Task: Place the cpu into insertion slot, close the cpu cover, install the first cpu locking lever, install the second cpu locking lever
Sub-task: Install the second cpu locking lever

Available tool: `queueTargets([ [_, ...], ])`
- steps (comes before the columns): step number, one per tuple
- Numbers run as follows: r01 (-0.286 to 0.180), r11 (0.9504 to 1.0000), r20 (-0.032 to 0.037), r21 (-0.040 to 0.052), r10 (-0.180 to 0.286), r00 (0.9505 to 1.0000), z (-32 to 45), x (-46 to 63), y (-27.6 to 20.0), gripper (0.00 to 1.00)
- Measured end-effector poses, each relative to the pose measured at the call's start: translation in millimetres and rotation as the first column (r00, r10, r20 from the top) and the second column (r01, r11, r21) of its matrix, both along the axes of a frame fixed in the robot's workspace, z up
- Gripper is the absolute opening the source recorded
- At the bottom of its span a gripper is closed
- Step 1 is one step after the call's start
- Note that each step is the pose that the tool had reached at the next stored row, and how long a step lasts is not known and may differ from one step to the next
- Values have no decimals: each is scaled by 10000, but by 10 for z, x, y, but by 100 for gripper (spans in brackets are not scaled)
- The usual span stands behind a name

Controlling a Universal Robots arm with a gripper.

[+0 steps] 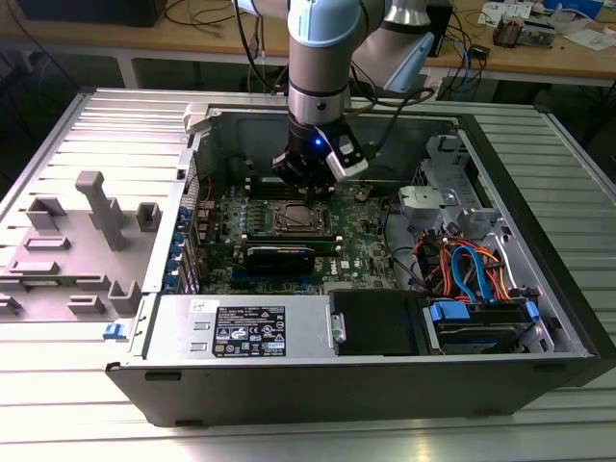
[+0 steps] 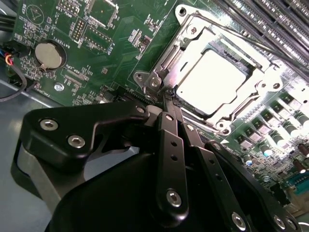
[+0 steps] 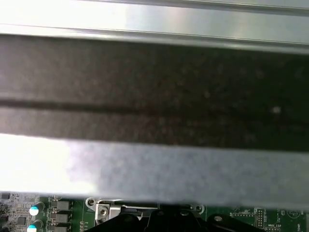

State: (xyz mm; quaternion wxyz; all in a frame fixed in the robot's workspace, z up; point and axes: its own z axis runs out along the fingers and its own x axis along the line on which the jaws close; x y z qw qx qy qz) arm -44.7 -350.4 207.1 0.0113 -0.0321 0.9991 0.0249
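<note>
The cpu (image 2: 212,81), silvery and bright, lies in the insertion slot (image 2: 231,116) on the green board. The cpu cover (image 2: 263,72) lies flat around it as a silver frame. A thin lever wire (image 2: 251,44) runs along the socket's far side. My gripper (image 2: 168,100) is shut, its black tips meeting at the socket's corner hinge (image 2: 153,83); whether they pinch a lever I cannot tell. In the exterior view the gripper (image 1: 306,183) hangs just above the insertion slot (image 1: 294,219) inside the open computer case. The first wrist view catches the socket's edge (image 3: 108,210).
Long memory slots (image 2: 270,19) flank the socket. A round coin battery (image 2: 49,54) sits on the board. A black card (image 1: 279,256) lies just in front of the socket. The power supply (image 1: 241,327), drive bay with blue and orange cables (image 1: 472,274) and case walls (image 1: 318,115) hem the board in.
</note>
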Motion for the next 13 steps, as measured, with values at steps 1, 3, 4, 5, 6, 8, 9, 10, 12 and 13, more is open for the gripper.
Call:
queueTargets([
  [1,1,10000,0,0,-1,10000,0,0,-10,11],
  [3,1,10000,0,1,-1,10000,0,0,-32,11],
  [4,1,10000,1,1,-1,10000,0,0,-46,11],
  [5,1,10000,1,1,-1,10000,0,0,-63,11],
  [6,1,10000,1,0,-1,10000,0,0,-75,11],
  [8,1,10000,1,1,-1,10000,0,0,-104,11],
  [9,1,10000,1,1,-1,10000,0,-1,-119,11],
  [10,0,10000,0,0,0,10000,0,-2,-128,11],
  [12,1,10000,0,0,-1,10000,0,-2,-145,11],
  [13,1,10000,1,0,-1,10000,0,-2,-152,11],
])
